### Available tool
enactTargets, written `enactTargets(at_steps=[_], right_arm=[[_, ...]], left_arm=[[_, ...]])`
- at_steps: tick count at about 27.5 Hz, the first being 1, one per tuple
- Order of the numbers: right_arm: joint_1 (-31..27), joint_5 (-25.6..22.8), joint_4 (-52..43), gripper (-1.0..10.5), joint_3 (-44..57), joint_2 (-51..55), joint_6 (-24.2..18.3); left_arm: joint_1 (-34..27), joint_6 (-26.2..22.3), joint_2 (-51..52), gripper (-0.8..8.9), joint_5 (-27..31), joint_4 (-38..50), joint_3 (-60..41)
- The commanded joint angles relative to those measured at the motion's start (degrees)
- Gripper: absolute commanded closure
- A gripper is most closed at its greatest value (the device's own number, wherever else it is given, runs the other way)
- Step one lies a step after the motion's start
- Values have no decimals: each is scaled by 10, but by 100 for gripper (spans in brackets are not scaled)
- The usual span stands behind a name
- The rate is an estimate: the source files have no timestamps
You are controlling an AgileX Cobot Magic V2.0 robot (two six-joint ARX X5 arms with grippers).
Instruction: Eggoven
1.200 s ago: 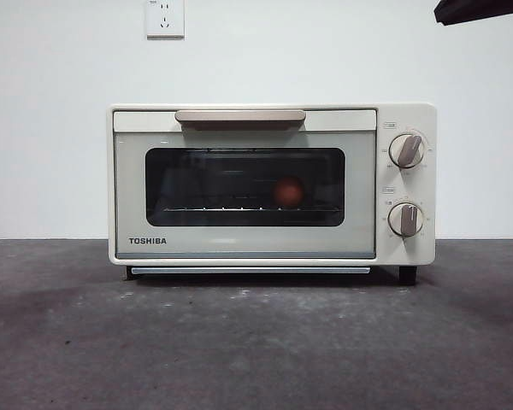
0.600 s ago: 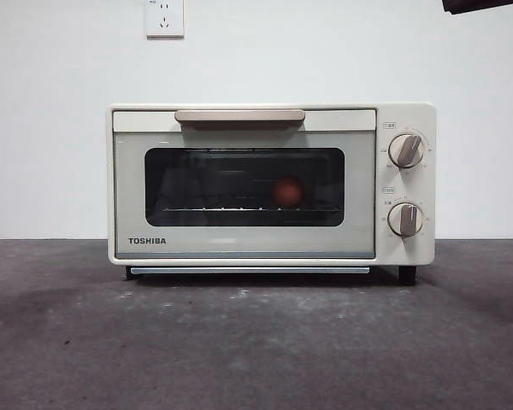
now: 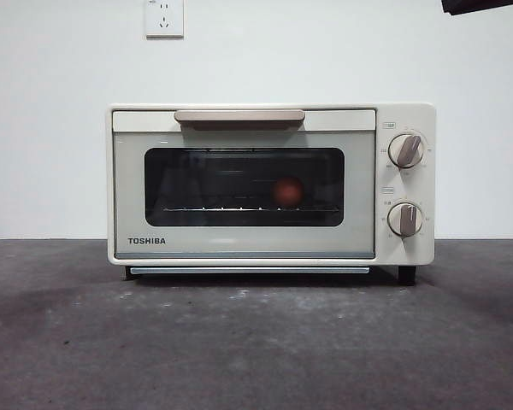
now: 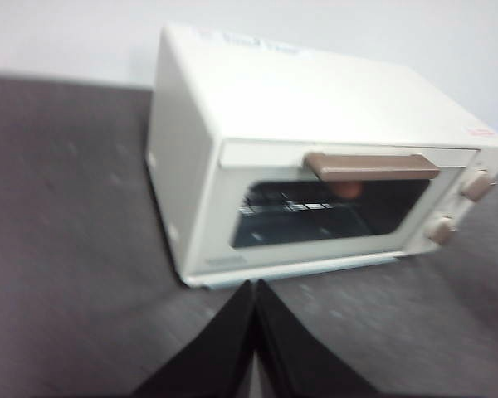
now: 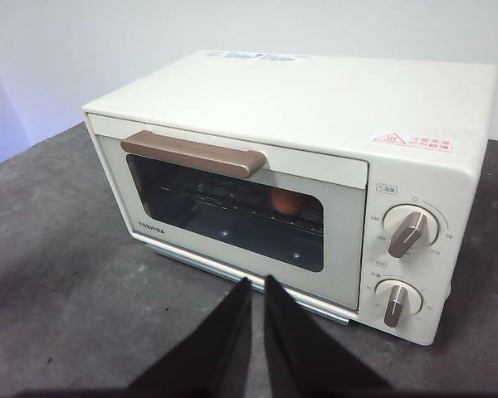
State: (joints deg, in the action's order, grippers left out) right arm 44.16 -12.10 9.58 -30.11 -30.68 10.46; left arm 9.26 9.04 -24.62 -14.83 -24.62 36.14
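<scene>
Toaster oven [image 3: 272, 184] sits toward the table's [image 3: 256, 342] back edge, near the middle, door closed. Inside, the egg [image 3: 288, 192] rests on the wire rack, behind the glass. Left gripper [image 4: 255, 290] hangs off the oven's front, jaws pressed together; right gripper [image 5: 257, 288] likewise, jaws nearly touching, holding nothing.

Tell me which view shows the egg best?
Front view: the egg sits square-on behind the closed oven door, on the rack, right of centre, whole outline visible. Right wrist view shows it at an angle, partly cut by the window's top edge. Left wrist view is blurred; only an orange patch under the handle.
</scene>
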Motion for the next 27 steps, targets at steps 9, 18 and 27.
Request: enactTargets(at_steps=[9, 18, 27], right_arm=[[5, -2, -6, 943, -2, -2, -6], [5, -2, -6, 943, -2, -2, -6], [5, -2, -6, 943, -2, -2, -6]], left_arm=[[-30, -129, 125, 806, 190, 218, -160], [-63, -128, 235, 806, 214, 252, -303], [-67, -112, 245, 806, 214, 191, -349]])
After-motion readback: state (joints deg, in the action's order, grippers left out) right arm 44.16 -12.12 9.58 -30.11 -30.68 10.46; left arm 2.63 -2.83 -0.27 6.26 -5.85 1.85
